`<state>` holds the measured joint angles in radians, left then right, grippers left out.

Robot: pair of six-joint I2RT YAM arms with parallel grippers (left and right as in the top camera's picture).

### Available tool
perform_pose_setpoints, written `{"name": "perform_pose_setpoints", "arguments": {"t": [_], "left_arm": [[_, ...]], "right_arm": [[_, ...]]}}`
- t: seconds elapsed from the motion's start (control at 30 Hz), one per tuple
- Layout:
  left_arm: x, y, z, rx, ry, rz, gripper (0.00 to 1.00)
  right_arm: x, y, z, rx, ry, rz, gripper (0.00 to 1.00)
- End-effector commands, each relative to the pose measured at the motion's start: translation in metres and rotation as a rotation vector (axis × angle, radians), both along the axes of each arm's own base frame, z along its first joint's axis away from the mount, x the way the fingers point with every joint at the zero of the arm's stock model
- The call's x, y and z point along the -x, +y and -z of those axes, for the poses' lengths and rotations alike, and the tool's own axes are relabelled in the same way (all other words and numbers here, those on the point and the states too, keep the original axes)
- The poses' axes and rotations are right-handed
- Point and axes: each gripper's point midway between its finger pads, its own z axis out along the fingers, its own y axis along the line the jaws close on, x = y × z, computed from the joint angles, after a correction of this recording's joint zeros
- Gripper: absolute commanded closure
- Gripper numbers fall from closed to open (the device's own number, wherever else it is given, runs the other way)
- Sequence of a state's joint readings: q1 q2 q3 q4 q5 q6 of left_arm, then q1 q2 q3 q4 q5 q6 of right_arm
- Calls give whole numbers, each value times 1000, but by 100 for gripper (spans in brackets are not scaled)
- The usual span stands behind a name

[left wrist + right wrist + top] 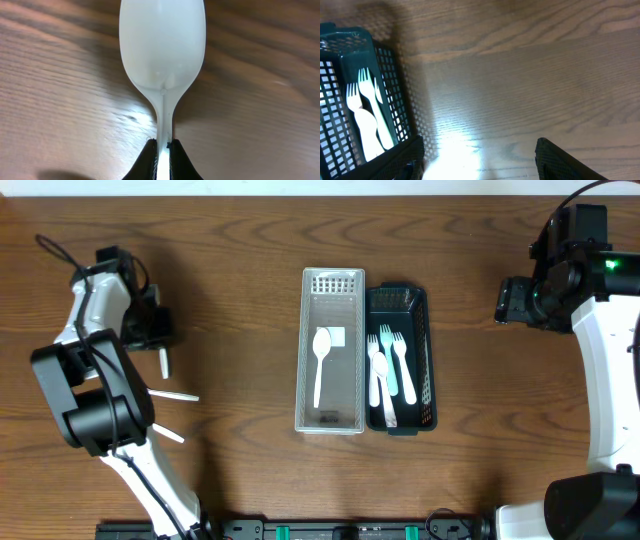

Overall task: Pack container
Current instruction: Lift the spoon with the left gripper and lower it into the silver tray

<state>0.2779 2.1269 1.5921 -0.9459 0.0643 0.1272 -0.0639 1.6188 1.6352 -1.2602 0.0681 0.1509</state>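
**A:** What did the view from above show, biggest things first?

**B:** A brown wooden table [250, 240] with a robot arm at each side. At its centre stood a long clear tray [305, 350]. Touching it on the right arm's side was a dark green basket [428, 360]. The tray held one white spoon [321, 360]. The basket held several forks [390, 365], white and teal.

**A:** And the grippers?

**B:** The left gripper [162, 150] was at the table's left side, well apart from the tray. Its fingers were pinched narrow on the handle of a second spoon [162, 45], with the bowl pointing away over the wood. I could not tell whether that spoon was lifted or resting. The right gripper [477, 160] was spread wide and held nothing, above bare wood just beside the basket.

**A:** How should the carry have been done?

**B:** In my judgement the held spoon belonged in the clear tray beside the other one. The grip sat on the thin handle, so the spoon could swivel, and a slow, level carry seemed wise. It should be turned lengthwise to the tray and lowered before release. Two loose white utensils [175, 395] lay near the left arm, and the sweep needed to avoid them.
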Motion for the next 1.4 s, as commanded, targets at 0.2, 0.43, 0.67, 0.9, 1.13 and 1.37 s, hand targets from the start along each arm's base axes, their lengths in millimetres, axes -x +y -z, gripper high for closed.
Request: {"name": "perform_pose_setpoints", "arguments": {"t": [0.2, 0.43, 0.67, 0.9, 1.13, 1.37], "left_arm": [[-21, -109, -130, -15, -231, 189, 94], [2, -216, -176, 41, -348, 345, 94], [34, -296, -155, 88, -279, 419, 94], [51, -328, -101, 60, -137, 456, 94], [55, -331, -65, 27, -45, 468, 91], [33, -308, -127, -9, -234, 477, 36]], "right_arm": [[1, -10, 0, 13, 1, 16, 25], [1, -10, 0, 13, -1, 16, 25], [1, -10, 0, 13, 1, 16, 25], [2, -10, 0, 12, 6, 16, 26], [4, -10, 1, 13, 12, 15, 25], [3, -10, 1, 15, 11, 8, 25]]}}
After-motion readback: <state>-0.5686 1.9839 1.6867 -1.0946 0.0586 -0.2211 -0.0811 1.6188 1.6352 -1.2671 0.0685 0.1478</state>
